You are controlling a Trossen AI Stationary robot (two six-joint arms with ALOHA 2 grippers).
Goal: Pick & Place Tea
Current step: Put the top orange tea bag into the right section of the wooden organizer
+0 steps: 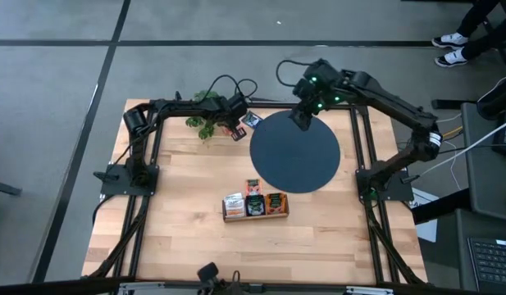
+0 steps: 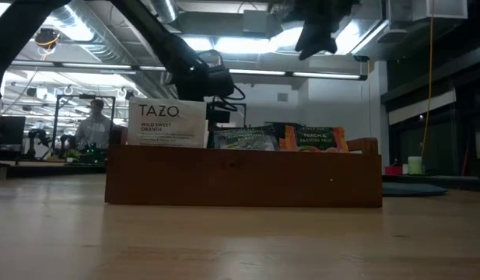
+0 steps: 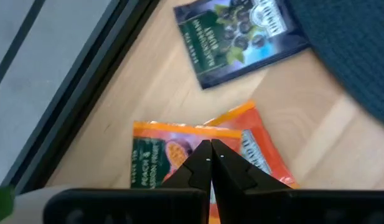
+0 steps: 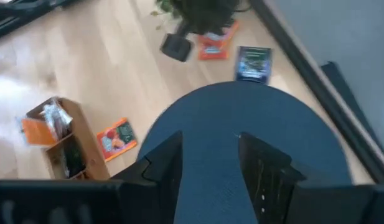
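Overhead, low and wrist views of a wooden table (image 1: 179, 213), with the black disc (image 1: 295, 151) as landmark.

Left gripper (image 1: 236, 131): positioned just off the disc's far-left edge, beside a small green plant (image 1: 205, 123). Its two fingers (image 3: 210, 163) are pressed together at the tips, directly over an orange peach-and-passion-fruit packet (image 3: 163, 158). This packet overlaps a second orange packet (image 3: 257, 146). The closed tips pinch neither packet.

A dark packet with teal and berry print (image 3: 241, 34) lies flat on the table beyond the orange pair, its corner next to the disc's rim; in the overhead view it appears at the disc's far-left edge (image 1: 253, 120).

Right gripper (image 1: 302, 117): hovers above the disc's far edge with its fingers (image 4: 160, 165) spread apart and nothing between them; only the disc surface shows in the gap.

Wooden holder box (image 1: 254, 211): stands on the near side of the disc, close to its rim. It contains upright packets: a white Tazo Wild Sweet Orange packet (image 2: 166, 123), a dark teal packet (image 2: 243, 138) and an orange peach packet (image 2: 313, 138).

One further orange packet (image 4: 117, 138) lies flat on the table between the box and the disc.
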